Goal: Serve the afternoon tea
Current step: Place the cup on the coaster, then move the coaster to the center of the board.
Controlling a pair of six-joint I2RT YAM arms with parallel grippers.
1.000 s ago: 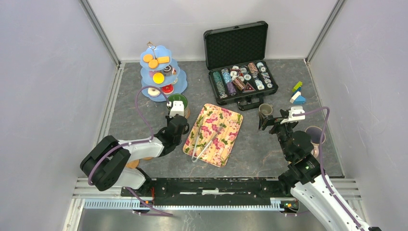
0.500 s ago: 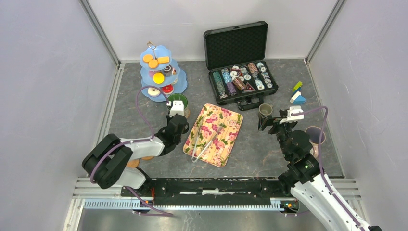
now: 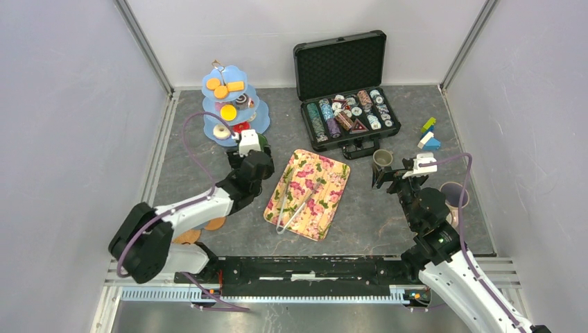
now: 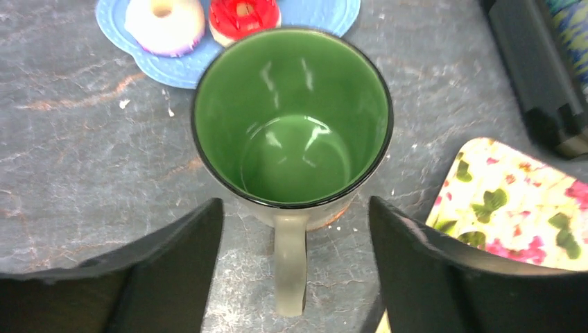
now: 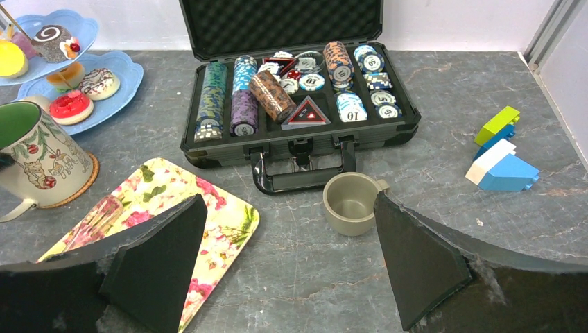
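Standing on a woven coaster, one green-lined mug is framed by the left tool, held apart; the right tool is held apart too. "10" is read on two chips.

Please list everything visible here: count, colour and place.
tiered stand: one, blue, far left
toy treats: several, mixed colours, on the stand
green-lined mug: one, on a woven coaster, before the stand
floral tray: one, yellow-pink, centre, holding tongs
chip case: one, black, open, far centre
small cup: one, beige, before the case
building blocks: few, green, blue, white, far right
lilac mug: one, right, partly hidden
left gripper: open, above the green-lined mug
right gripper: open, facing the small cup
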